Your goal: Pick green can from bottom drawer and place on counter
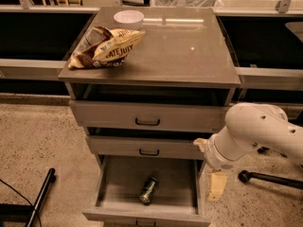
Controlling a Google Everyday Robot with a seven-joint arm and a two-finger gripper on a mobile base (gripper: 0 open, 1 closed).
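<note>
The green can (148, 190) lies on its side in the open bottom drawer (108, 186), near the drawer's front middle. The counter (184, 46) is the grey-brown top of the cabinet above. My gripper (217, 186) hangs from the white arm (258, 129) just outside the drawer's right wall, to the right of the can and a little above it. It holds nothing that I can see.
A chip bag (105, 46) and a white bowl (129, 18) sit on the counter's left and back. Two wider drawers (147, 117) are above the open one. A black bar (271, 179) lies on the floor at right, a black pole (40, 197) at left.
</note>
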